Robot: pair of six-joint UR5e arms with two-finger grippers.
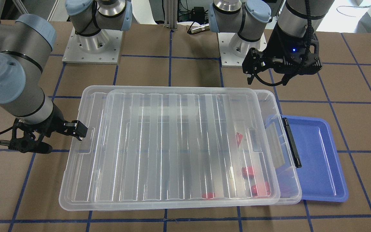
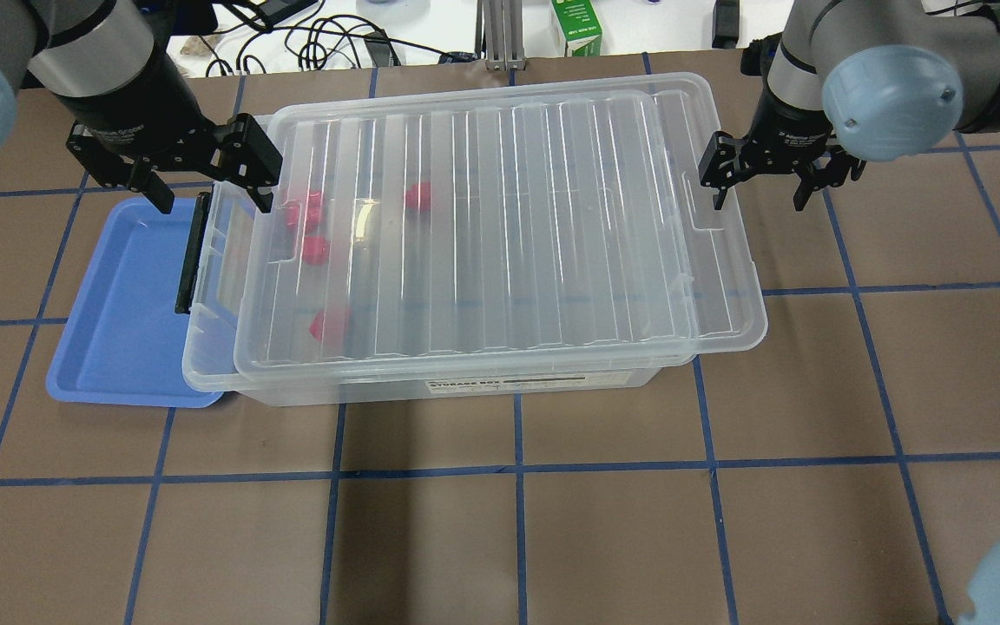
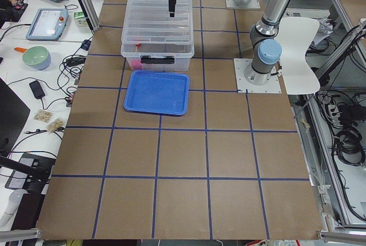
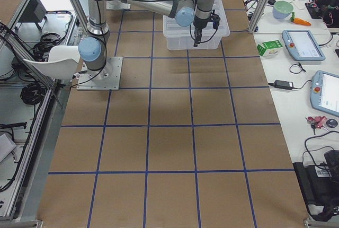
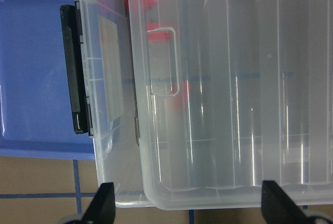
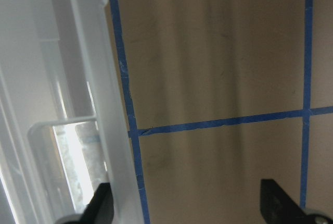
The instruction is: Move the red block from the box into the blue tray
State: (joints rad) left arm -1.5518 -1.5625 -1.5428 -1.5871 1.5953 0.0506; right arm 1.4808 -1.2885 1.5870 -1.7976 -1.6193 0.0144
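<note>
The box [image 2: 465,382] is a clear bin whose ribbed lid [image 2: 483,217] lies on top, shifted to my right, so a strip at the black latch [image 2: 192,252] end is uncovered. Several red blocks show through the lid near that end, such as one red block [image 2: 315,250] and another [image 1: 248,171]. The blue tray [image 2: 118,304] lies partly under the latch end and holds nothing. My left gripper [image 2: 205,187] is open and empty above the box's far latch corner. My right gripper [image 2: 760,187] is open and empty beside the lid's other end.
A green carton [image 2: 576,26] and cables lie at the table's far edge. Side tables with tablets [image 3: 48,23] and a bowl stand beyond it. The right wrist view shows bare brown table [image 6: 218,67] with blue tape lines beside the box's rim.
</note>
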